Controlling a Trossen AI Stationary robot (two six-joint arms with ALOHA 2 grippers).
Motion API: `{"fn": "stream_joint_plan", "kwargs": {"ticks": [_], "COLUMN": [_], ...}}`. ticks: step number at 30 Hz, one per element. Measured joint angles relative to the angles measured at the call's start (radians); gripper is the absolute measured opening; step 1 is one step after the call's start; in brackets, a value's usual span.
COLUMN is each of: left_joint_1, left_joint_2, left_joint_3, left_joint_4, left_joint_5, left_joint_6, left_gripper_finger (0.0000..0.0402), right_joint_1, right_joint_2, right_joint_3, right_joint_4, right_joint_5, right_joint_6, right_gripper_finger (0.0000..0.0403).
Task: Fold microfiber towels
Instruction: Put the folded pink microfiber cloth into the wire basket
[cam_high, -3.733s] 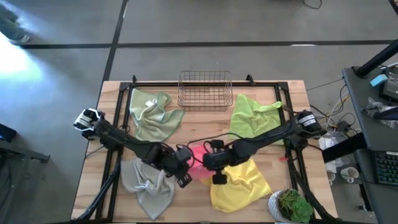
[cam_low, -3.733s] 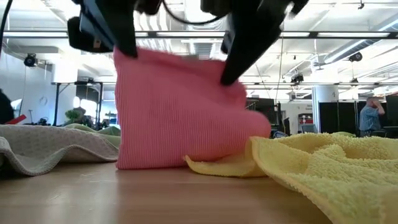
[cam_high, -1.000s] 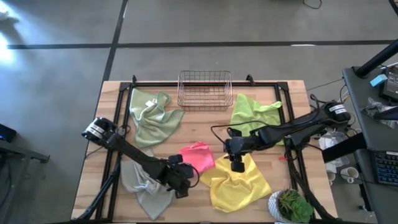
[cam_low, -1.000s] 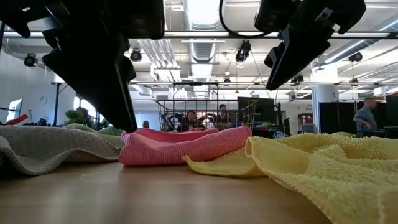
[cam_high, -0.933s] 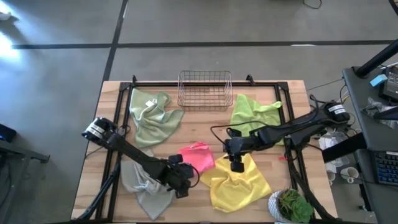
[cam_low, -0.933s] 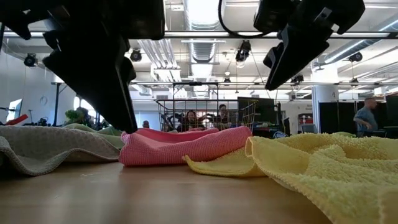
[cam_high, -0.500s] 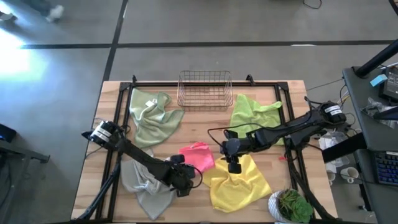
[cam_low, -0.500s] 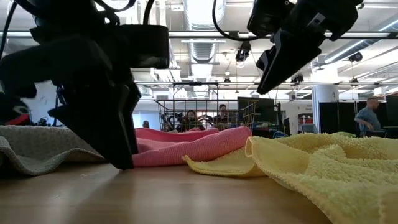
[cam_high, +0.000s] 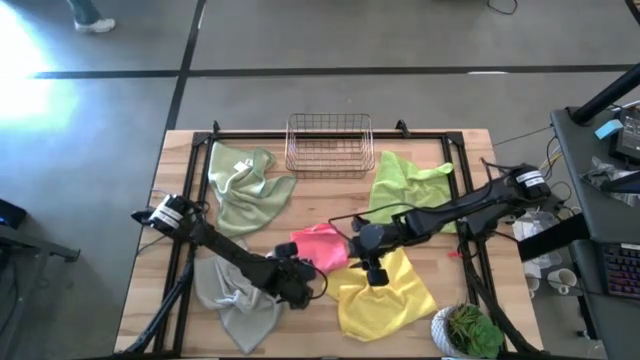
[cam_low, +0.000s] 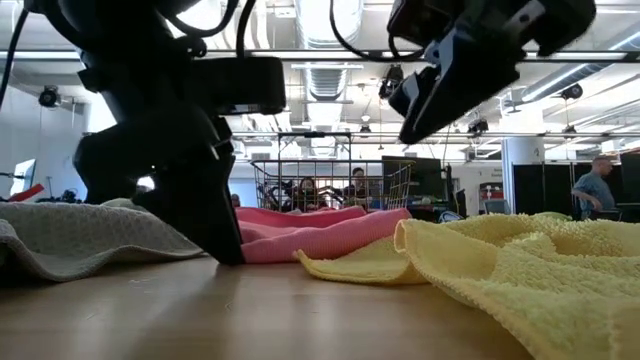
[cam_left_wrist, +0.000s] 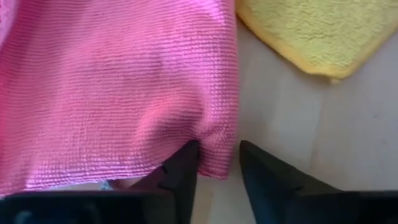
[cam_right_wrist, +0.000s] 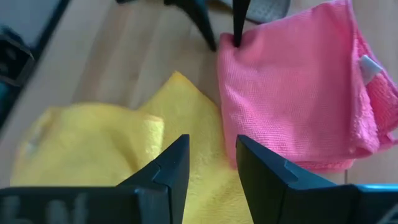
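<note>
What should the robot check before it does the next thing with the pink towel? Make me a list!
1. Left end effector at the pink towel corner: ok, its fingers straddle the corner edge.
2. Corner firmly pinched: not yet, the fingers are still open.
3. Right end effector holding nothing: ok, open, hovering over the border of the pink towel and the yellow towel.
4. Pink towel folded and lying on the table: ok.
5. Yellow towel apart from the pink one: not ok, their edges meet.
6. Wire basket out of the way: ok, at the table's far edge.
</note>
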Motion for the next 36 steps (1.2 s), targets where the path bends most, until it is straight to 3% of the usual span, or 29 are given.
{"fn": "stream_joint_plan", "kwargs": {"ticks": [6, 19, 26, 36], "left_joint_1": [0.003, 0.037, 0.068, 0.121], "left_joint_2": [0.000, -0.044, -0.081, -0.093], "left_joint_3": [-0.001, -0.001, 0.001, 0.002], "left_joint_4": [-0.003, 0.026, 0.027, 0.028], "left_joint_5": [-0.010, 0.084, 0.150, 0.239], "left_joint_6": [0.000, -0.089, -0.166, -0.187], "left_gripper_finger": [0.0009, 0.0002, 0.0001, 0.0000], "right_joint_1": [0.000, 0.000, -0.001, 0.000], "right_joint_2": [0.065, 0.168, 0.202, 0.207], "right_joint_3": [0.000, 0.000, 0.000, 0.001], "right_joint_4": [0.053, 0.133, 0.154, 0.134], "right_joint_5": [0.001, 0.013, 0.139, 0.142], "right_joint_6": [-0.098, -0.222, -0.235, -0.245], "right_gripper_finger": [0.0121, 0.0121, 0.0121, 0.0121]}}
